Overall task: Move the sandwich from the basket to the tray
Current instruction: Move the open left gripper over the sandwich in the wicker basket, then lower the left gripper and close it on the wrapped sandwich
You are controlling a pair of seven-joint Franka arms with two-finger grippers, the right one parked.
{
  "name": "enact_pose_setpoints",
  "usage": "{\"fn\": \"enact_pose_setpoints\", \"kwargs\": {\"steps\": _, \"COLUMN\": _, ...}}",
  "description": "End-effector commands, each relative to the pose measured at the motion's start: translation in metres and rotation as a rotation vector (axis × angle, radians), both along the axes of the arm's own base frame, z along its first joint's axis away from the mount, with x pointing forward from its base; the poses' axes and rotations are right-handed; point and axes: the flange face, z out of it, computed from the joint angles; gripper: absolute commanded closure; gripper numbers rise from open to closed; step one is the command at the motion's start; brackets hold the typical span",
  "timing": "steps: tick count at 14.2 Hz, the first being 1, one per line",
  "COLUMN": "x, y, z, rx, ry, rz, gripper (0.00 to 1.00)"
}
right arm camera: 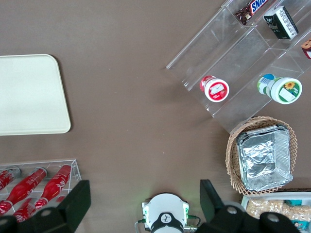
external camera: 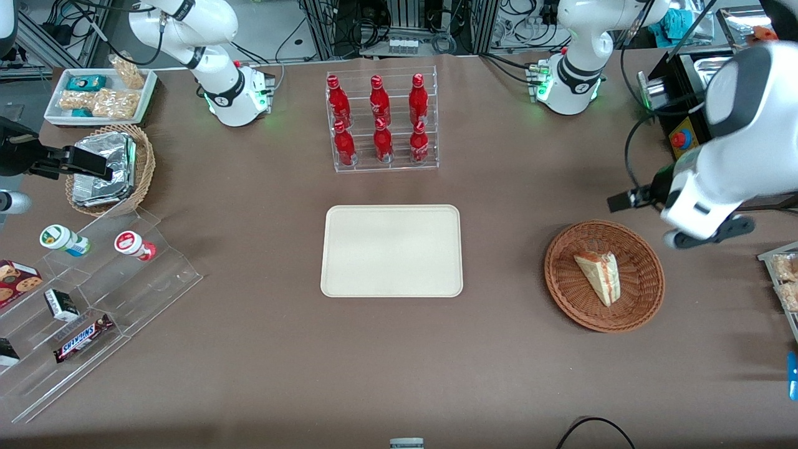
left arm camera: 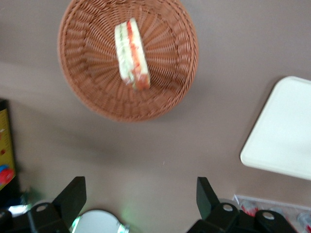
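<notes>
The sandwich (external camera: 600,275) lies in the basket (external camera: 564,293), a little off the middle of its woven floor, on its flat side with the layered cut edge turned up, which leaves that edge exposed to a grasp from above. It is a small triangular wedge of pale bread; the wrist view shows a red stripe and a yellow-green stripe running along the cut face (left arm camera: 131,53), and it looks soft enough to squash under a hard pinch. The basket (left arm camera: 97,99) is wide, shallow and reddish-brown, so its low rim should hardly hinder a descent. It stands on the brown bench (external camera: 399,374), well apart from the tray (external camera: 391,249), which lies bare and flat toward the parked arm's end from the basket, ready to receive the wedge. The gripper (left arm camera: 141,199) hangs above the bench just outside the basket's rim, on the side farther from the front camera, not yet over the sandwich. Its fingers (left arm camera: 73,194) are spread wide and hold nothing, a fitting stance for an approach. Judging by this, the pick has not begun: the arm must first shift over the basket, line the fingers across the wedge's thickness, and then lower.
</notes>
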Motion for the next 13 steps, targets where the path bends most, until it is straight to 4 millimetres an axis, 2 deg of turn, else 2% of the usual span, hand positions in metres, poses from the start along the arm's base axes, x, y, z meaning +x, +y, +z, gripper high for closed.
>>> {"fn": "enact_pose_setpoints", "kwargs": {"steps": 1, "x": -0.001, "y": 0.001, "z": -0.073, "rx": -0.003, "ry": -0.08, "rz": 0.033, "gripper": 0.0}}
{"fn": "enact_pose_setpoints", "kwargs": {"steps": 3, "x": -0.004, "y": 0.011, "z": -0.121, "rx": 0.0, "ry": -0.172, "rz": 0.16, "gripper": 0.0}}
{"fn": "enact_pose_setpoints", "kwargs": {"steps": 4, "x": -0.005, "y": 0.011, "z": -0.138, "rx": 0.0, "ry": -0.194, "rz": 0.204, "gripper": 0.0}}
{"fn": "enact_pose_setpoints", "kwargs": {"steps": 7, "x": 0.002, "y": 0.012, "z": -0.175, "rx": -0.005, "ry": -0.203, "rz": 0.251, "gripper": 0.0}}
{"fn": "enact_pose_setpoints", "kwargs": {"steps": 10, "x": 0.002, "y": 0.022, "z": -0.191, "rx": -0.001, "ry": -0.183, "rz": 0.257, "gripper": 0.0}}
{"fn": "enact_pose_setpoints", "kwargs": {"steps": 13, "x": 0.006, "y": 0.029, "z": -0.183, "rx": 0.005, "ry": -0.192, "rz": 0.287, "gripper": 0.0}}
